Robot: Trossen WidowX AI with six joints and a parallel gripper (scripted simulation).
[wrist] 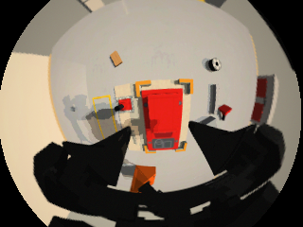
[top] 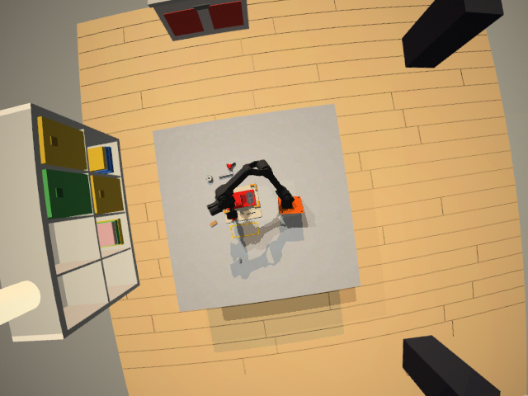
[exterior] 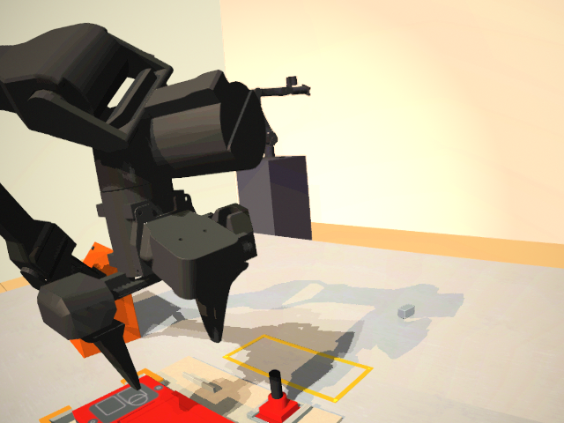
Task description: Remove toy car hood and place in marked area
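Right now the gripper [top: 233, 208] [exterior: 177, 364] [wrist: 161, 127] has its fingers spread wide with nothing between them, tips pointing down over the toy car. Below the opening, the hood [top: 240, 200] [exterior: 159, 404] [wrist: 163, 113] lies flat on the car's pale base [top: 256, 213] [exterior: 181, 364] [wrist: 124, 90]. It looks bright red, roughly rectangular and longer than wide, with a raised middle portion and a dark grey panel [top: 250, 197] [exterior: 122, 401] [wrist: 163, 143] at one end, drawn with pale outlines. Orange corner pieces [exterior: 148, 373] [wrist: 186, 82] sit around it. In the wrist view its long sides run between the two fingers; whether a tip touches it, I cannot tell. Beyond the left-hand finger in that view is the yellow outline [top: 244, 223] [exterior: 317, 352] [wrist: 113, 115], beside the base.
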